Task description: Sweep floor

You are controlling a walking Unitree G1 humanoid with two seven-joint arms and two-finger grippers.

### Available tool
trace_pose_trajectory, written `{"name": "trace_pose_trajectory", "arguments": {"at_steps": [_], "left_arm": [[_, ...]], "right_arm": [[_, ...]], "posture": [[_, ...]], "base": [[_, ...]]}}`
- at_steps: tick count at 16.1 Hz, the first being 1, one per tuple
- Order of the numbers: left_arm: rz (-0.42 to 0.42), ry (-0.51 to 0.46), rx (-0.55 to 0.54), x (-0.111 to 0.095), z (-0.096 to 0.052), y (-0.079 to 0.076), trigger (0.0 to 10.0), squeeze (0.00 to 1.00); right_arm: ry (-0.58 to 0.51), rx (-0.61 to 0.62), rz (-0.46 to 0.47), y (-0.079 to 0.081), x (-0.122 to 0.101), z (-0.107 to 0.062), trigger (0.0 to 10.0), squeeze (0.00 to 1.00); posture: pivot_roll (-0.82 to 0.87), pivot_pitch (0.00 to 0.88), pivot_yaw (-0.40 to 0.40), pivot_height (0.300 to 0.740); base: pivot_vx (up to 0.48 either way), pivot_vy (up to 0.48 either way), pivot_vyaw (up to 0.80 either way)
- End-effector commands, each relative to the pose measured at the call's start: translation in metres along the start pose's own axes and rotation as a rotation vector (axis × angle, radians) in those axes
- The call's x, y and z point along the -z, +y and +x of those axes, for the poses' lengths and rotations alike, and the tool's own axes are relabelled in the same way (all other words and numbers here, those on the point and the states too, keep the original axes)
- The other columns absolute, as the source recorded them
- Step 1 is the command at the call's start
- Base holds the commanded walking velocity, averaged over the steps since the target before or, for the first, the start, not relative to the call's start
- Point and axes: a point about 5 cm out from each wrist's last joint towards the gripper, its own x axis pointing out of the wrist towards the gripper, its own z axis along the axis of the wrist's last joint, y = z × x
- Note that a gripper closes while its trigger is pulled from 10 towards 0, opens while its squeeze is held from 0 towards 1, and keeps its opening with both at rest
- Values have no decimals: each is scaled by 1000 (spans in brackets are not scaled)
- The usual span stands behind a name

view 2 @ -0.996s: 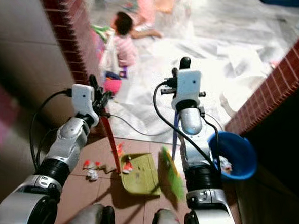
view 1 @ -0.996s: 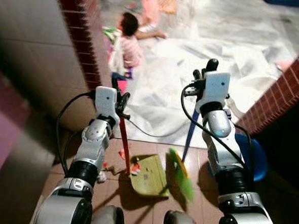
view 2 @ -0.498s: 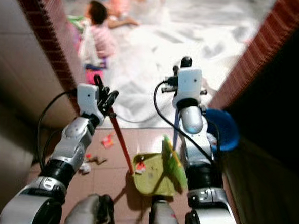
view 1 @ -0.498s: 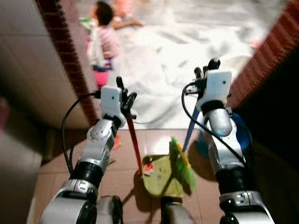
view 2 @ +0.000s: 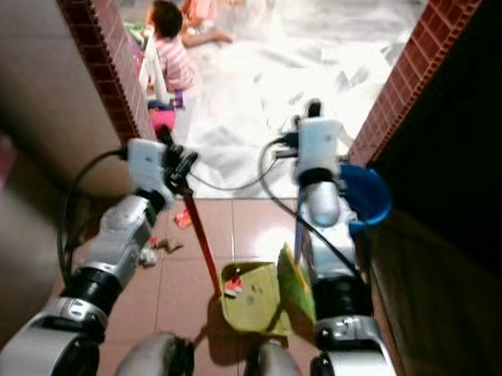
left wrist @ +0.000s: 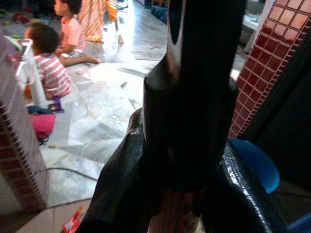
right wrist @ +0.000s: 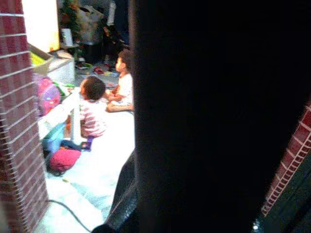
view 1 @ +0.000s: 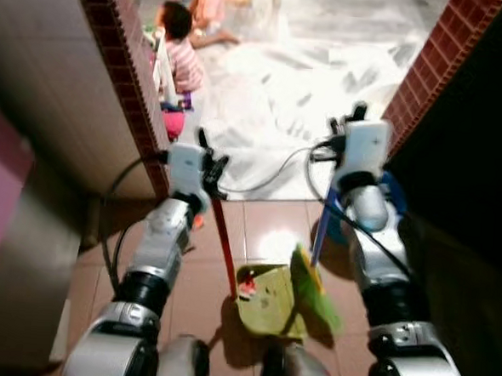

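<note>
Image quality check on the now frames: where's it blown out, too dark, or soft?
Eye views: pale floor beyond the doorway overexposed, glare patch on the tiles, right side black, slight blur. Left wrist view: out-of-focus gripper blocks the centre. Right wrist view: mostly a dark silhouette.

blue bucket [view 2: 366, 193] half hidden behind right arm, dustpan [view 1: 267, 301] contents blurred, floor scraps [view 2: 158, 249] unidentifiable

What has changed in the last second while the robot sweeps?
Mostly the camera has shifted. The green broom head has come closer, against the right edge of the dustpan. Unchanged: the left hand is shut on the red handle, the right hand on the blue handle, and a scrap lies in the dustpan.
</note>
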Motion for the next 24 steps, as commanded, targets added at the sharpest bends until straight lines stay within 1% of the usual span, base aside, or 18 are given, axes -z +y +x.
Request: {"name": "trace_pose_trajectory", "arguments": {"at_steps": [1, 2, 3, 4, 6, 8, 9, 10, 12, 14, 16, 17, 19, 21, 22, 24], "left_arm": [[22, -50, 24, -13, 2, -3, 10000, 0], [25, -53, 24, -14, 2, -3, 10000, 0], [49, -73, 20, -18, 1, -2, 10000, 0], [60, -82, 15, -20, 0, -1, 10000, 0], [41, -140, -84, -34, -3, 15, 10000, 0], [48, -184, -112, -45, -1, 19, 10000, 0], [51, -208, -115, -51, 0, 20, 10000, 0], [45, -215, -110, -53, 0, 19, 10000, 0], [40, -206, -114, -50, 2, 17, 10000, 0], [32, -193, -107, -46, 2, 12, 10000, 0], [47, -192, -114, -45, 1, 12, 10000, 0], [70, -233, -173, -50, -3, 20, 10000, 0], [88, -248, -231, -53, -6, 29, 10000, 0], [83, -245, -237, -52, -7, 29, 10000, 0], [82, -248, -240, -53, -6, 29, 10000, 0], [63, -279, -252, -62, -3, 30, 10000, 0]], "right_arm": [[3, 20, 6, -5, 1, -1, 10000, 0], [13, 27, 9, -6, 4, -3, 10000, 0], [31, 35, 8, -6, 10, -9, 10000, 0], [39, 36, 7, -6, 12, -12, 10000, 0], [73, 37, 4, -2, 25, -26, 10000, 0], [105, 17, -10, -3, 34, -36, 10000, 0], [127, 26, -37, -9, 40, -45, 10000, 0], [147, 51, -33, -15, 43, -47, 10000, 0], [150, 76, -32, -18, 43, -46, 10000, 0], [125, 82, -30, -16, 38, -41, 10000, 0], [115, 83, -31, -16, 35, -41, 10000, 0], [110, 91, -32, -17, 35, -42, 10000, 0], [108, 96, -23, -18, 38, -47, 10000, 0], [104, 88, -15, -15, 37, -47, 10000, 0], [87, 78, -7, -11, 34, -43, 10000, 0], [60, 72, -10, -9, 28, -36, 10000, 0]], "posture": [[-120, 79, 34, 740], [-120, 79, 34, 740], [-123, 84, 32, 740], [-123, 84, 32, 740], [-120, 73, 41, 740], [-116, 95, 36, 740], [-123, 85, 34, 740], [-126, 84, 35, 740], [-136, 80, 40, 740], [-142, 71, 47, 740], [-142, 67, 44, 740], [-141, 64, 40, 740], [-135, 58, 32, 740], [-135, 54, 35, 740], [-136, 51, 37, 740], [-136, 45, 36, 740]], "base": [[-274, 0, 0], [-274, 0, 0], [-244, 0, 0], [-244, 0, 0], [0, 0, 0], [0, 0, 0], [0, 0, 0], [0, 0, -800], [0, 0, -800], [0, 0, -800], [0, 0, -800], [0, 0, -800], [0, 0, -700], [0, 0, 0], [0, 0, 0], [0, 0, 0]]}}
